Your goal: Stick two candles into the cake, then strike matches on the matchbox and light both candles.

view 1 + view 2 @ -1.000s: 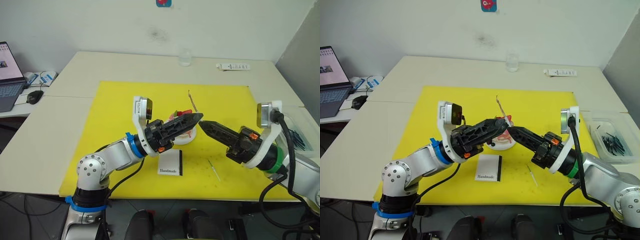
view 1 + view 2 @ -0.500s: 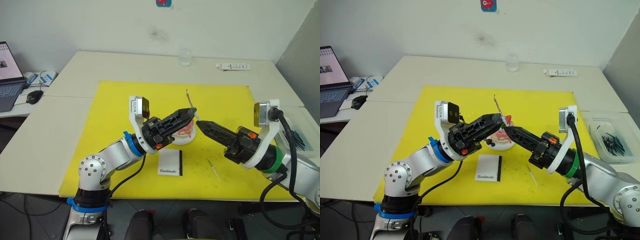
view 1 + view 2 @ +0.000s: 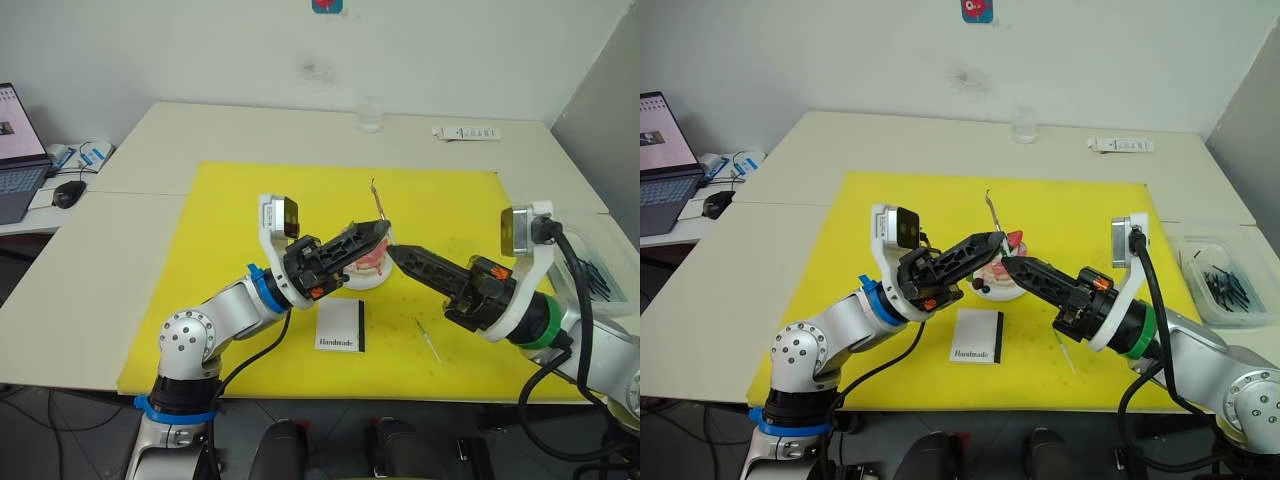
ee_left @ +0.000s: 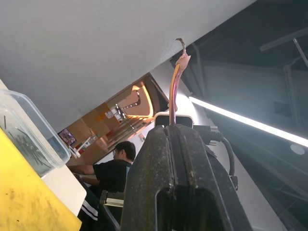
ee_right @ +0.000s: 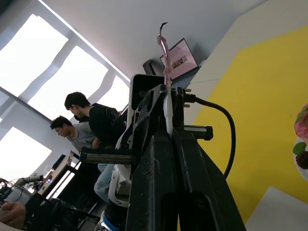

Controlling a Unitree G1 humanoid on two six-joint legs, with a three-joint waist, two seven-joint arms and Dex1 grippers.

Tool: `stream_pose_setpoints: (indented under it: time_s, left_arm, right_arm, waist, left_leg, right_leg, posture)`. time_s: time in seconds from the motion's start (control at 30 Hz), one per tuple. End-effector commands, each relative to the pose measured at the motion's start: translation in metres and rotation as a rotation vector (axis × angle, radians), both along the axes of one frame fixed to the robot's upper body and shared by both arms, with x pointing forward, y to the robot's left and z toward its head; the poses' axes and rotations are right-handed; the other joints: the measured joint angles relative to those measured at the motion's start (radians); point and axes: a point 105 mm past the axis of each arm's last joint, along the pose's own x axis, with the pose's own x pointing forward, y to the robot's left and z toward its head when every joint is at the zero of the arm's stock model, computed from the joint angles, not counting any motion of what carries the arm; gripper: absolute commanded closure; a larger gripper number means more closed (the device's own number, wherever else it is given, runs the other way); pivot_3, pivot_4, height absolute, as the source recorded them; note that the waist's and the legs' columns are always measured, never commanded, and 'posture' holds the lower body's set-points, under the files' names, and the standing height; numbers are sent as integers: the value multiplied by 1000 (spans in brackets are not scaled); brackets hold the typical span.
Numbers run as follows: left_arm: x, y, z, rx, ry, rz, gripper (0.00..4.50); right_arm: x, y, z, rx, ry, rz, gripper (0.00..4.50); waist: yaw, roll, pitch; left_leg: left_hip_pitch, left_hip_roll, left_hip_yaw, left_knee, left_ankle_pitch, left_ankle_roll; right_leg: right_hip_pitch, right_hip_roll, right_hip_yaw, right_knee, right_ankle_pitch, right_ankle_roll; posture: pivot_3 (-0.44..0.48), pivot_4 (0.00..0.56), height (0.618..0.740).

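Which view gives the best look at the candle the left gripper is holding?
The left wrist view: the candle rises from the left gripper's shut fingers, pale, slightly bent, with a dark hooked tip. The right wrist view shows its upper part and tip. Both eye views show it as a thin line above the cake.

The two eye views look forward and down from the head over both arms, taking in the whole bench point(image 3: 130, 200) with its yellow mat point(image 3: 230, 210); the right eye sits slightly to the side, so the same scene is a little offset. The left wrist view looks up along its own jaws, very close, towards the ceiling and a person point(image 4: 113, 166) beyond. The right wrist view looks along its jaws across the mat towards the left arm's wrist camera point(image 5: 144, 96), the laptop point(image 5: 180, 55) and two people point(image 5: 96, 122).
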Motion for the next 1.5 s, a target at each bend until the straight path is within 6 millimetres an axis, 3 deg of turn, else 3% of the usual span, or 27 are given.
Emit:
stream_pose_setpoints:
  time_s: [0.03,0.23,0.33,0.57,0.7,0.93,1.13,1.5]
  left_arm:
    - [-9,-1,7,-18,-50,-34,4489]
    - [-8,0,5,-9,-58,-15,4489]
    - [-5,1,6,10,-81,24,4500]
    - [12,17,30,193,-329,231,4500]
    - [29,30,34,361,-511,388,4500]
    - [57,50,20,533,-666,596,4500]
    - [75,53,-7,609,-702,655,4500]
    - [90,39,-31,616,-686,639,4500]
  right_arm:
    - [0,0,6,8,-21,-4,4500]
    - [-3,-2,7,23,-16,5,4500]
    - [-2,-4,7,7,-27,-13,3884]
    - [6,-21,1,-217,-144,-101,1524]
    - [9,-25,0,-421,-313,-108,1524]
    - [17,-8,-3,-710,-668,-60,1524]
    - [23,2,-4,-728,-738,-52,1524]
    - [22,9,-15,-750,-733,-61,1524]
  waist:
    - [0,0,0]
    - [0,0,0]
    - [0,0,0]
    - [2,0,1]
    - [2,0,1]
    - [4,0,1]
    - [4,0,1]
    - [4,0,1]
  left_leg:
    - [0,0,0,0,0,0]
    - [0,0,0,0,0,0]
    - [0,0,0,0,0,0]
    - [-1,0,0,0,0,0]
    - [0,0,1,-1,0,0]
    - [-5,1,1,-2,0,0]
    - [-13,1,1,-1,0,0]
    - [-14,2,0,0,0,0]
  right_leg:
    - [0,0,0,0,0,0]
    - [0,0,0,0,0,-1]
    - [0,0,0,-1,0,-1]
    - [-1,0,0,-1,-1,-2]
    - [-1,0,1,-2,-2,-3]
    - [-5,0,0,-4,-3,-6]
    - [-12,0,0,-3,0,0]
    - [-13,1,-2,-1,0,0]
  posture:
    - [0,150,727]
    - [0,150,727]
    - [0,150,727]
    - [0,150,727]
    - [0,150,727]
    - [0,150,727]
    - [0,150,727]
    - [0,150,727]
